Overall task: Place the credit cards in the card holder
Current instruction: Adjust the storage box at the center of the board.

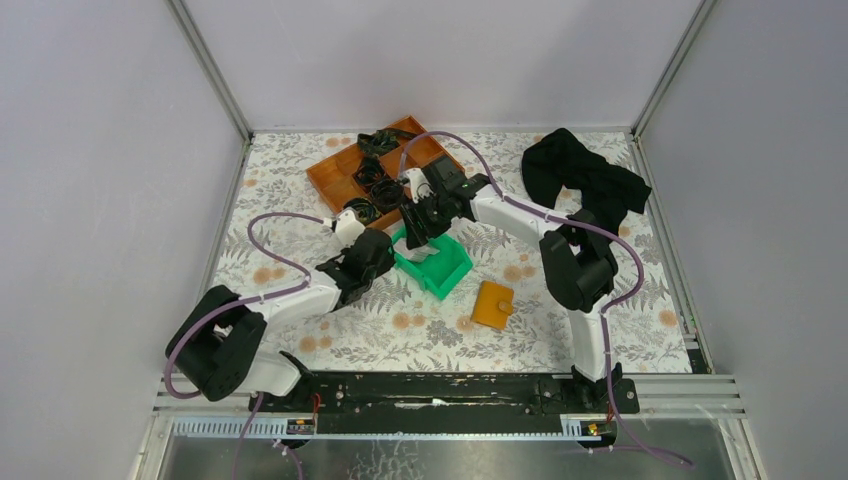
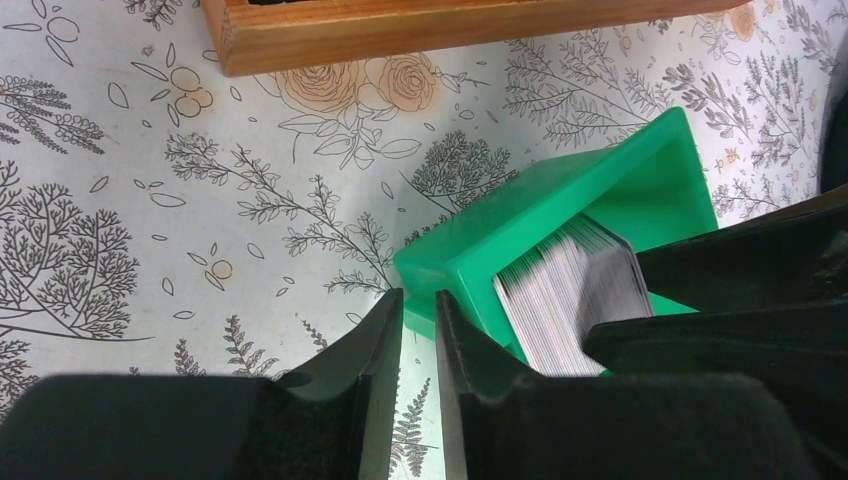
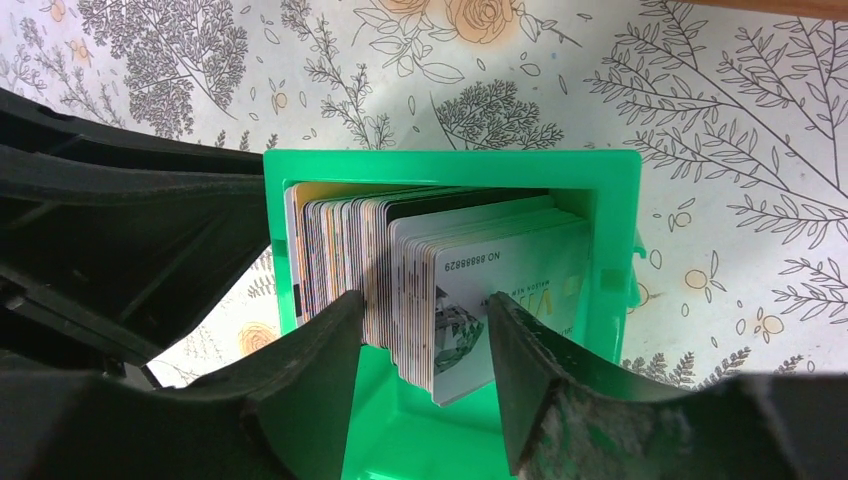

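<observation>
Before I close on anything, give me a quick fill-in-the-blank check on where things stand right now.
1. The credit cards stand packed on edge in the ____ bin.
2. In the top view, the card holder lies to the bin's ____.
3. The right tool, open, has its fingers either side of several ____ in the stack.

Missing words: green; right; cards

Tabletop [image 1: 390, 335]: white, printed with grey ferns and orange roses; bin [image 1: 445, 268]: bright green; credit cards [image 3: 440, 290]: whitish-grey faces, multicoloured edges, front one with dark lettering; card holder [image 1: 492, 304]: orange-tan; compartment tray [image 1: 335, 172]: orange-brown; cloth [image 1: 580, 175]: black; arms [image 1: 300, 298]: white and black; cables [image 1: 250, 240]: purple.
</observation>
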